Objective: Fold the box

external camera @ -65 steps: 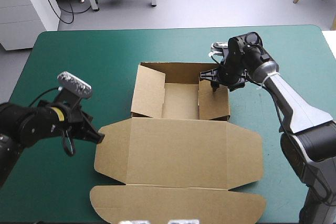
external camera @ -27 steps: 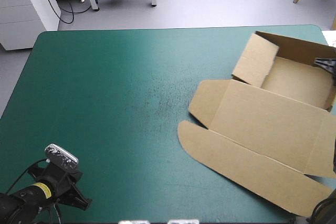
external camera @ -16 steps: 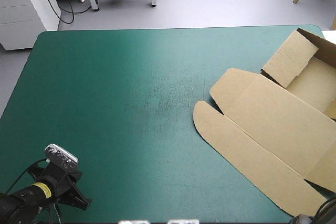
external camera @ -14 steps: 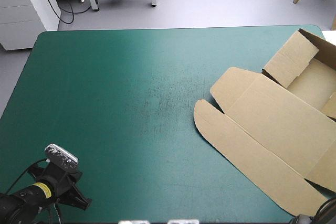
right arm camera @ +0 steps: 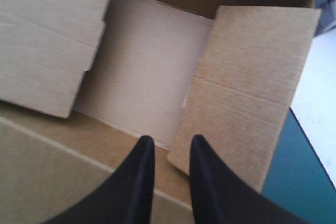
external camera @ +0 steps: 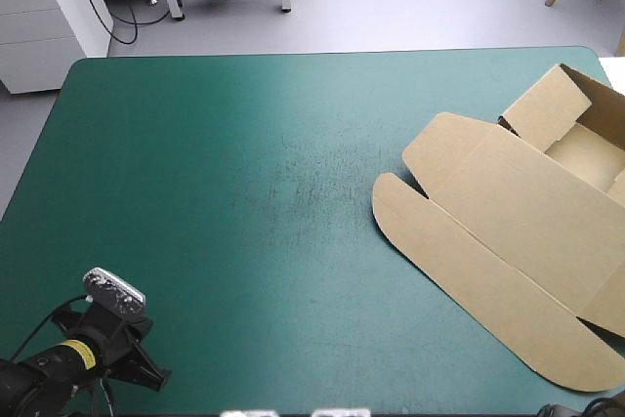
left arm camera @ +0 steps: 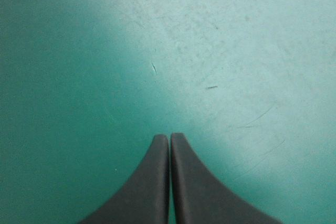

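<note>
Brown box (external camera: 508, 212) | nothing pinched in right tool (right arm camera: 168, 142) (tray open) | left tool (left arm camera: 169, 138) pressed together, well apart

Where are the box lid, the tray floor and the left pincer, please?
box lid (external camera: 518, 210), high view, middle of the flat panel.
tray floor (right arm camera: 142, 66), right wrist view, bare inner board.
left pincer (left arm camera: 169, 136), left wrist view, where its shut tips meet.

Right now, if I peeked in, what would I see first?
The big brown box at the right edge of the teal-green cover: an open tray with walls up, its lid lying flat. The right gripper is partly open above its board. The left gripper sits shut over bare cover near the front left corner.
</note>
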